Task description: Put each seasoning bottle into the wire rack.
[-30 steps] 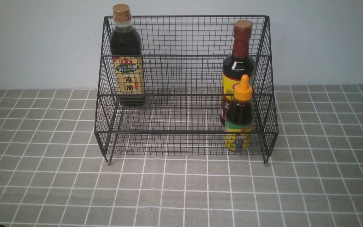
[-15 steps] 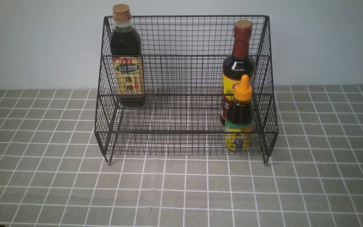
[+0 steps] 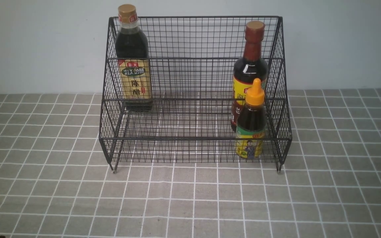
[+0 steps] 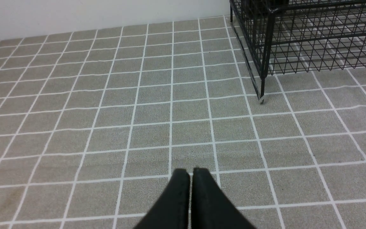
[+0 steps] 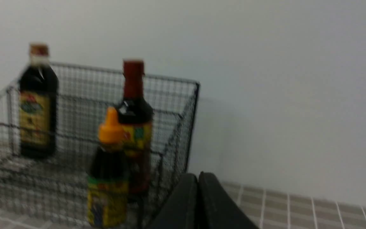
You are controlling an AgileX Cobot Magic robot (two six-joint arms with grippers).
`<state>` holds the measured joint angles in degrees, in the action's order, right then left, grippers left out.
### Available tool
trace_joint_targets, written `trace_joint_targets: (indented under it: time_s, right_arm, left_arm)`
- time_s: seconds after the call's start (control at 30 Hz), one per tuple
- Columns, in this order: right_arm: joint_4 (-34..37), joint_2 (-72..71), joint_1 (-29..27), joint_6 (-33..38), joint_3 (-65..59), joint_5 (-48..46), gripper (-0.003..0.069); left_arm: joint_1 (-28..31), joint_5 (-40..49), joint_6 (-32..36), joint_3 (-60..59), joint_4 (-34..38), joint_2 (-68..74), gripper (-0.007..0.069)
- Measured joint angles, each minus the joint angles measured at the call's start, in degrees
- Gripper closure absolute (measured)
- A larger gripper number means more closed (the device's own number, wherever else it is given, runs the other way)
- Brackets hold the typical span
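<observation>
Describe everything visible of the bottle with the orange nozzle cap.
The orange-nozzled bottle is short, with a pointed bright-orange cap, dark contents and a glossy clear-looking body. Its yellow label has a green band on top and a small blue-clad figure. It stands roughly upright in the front of the wire rack, toward the robot's right, partly hiding the red-necked bottle. Neither gripper holds it; whether it touches its neighbour is unclear.

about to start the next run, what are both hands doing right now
left hand: closed, nothing held
right hand: closed, nothing held
</observation>
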<state>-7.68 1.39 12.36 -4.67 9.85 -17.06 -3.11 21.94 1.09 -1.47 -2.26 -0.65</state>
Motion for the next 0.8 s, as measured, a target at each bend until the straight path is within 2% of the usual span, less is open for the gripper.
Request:
trace_joint_targets:
  time_s: [0.17, 0.3, 0.8]
  right_arm:
    - [-0.1, -1.6, -7.3, 0.0, -10.2, -1.4, 0.0672]
    - [0.1, -1.9, -10.6, 0.2, -11.1, -4.2, 0.0672]
    - [0.3, -2.0, -11.2, 0.9, -11.1, -4.7, 0.0672]
  left_arm:
    - [0.0, 0.0, 0.0, 0.0, 0.0, 0.0, 0.0631]
    - [0.0, 0.0, 0.0, 0.0, 0.0, 0.0, 0.0631]
    - [0.0, 0.0, 0.0, 0.0, 0.0, 0.0, 0.0631]
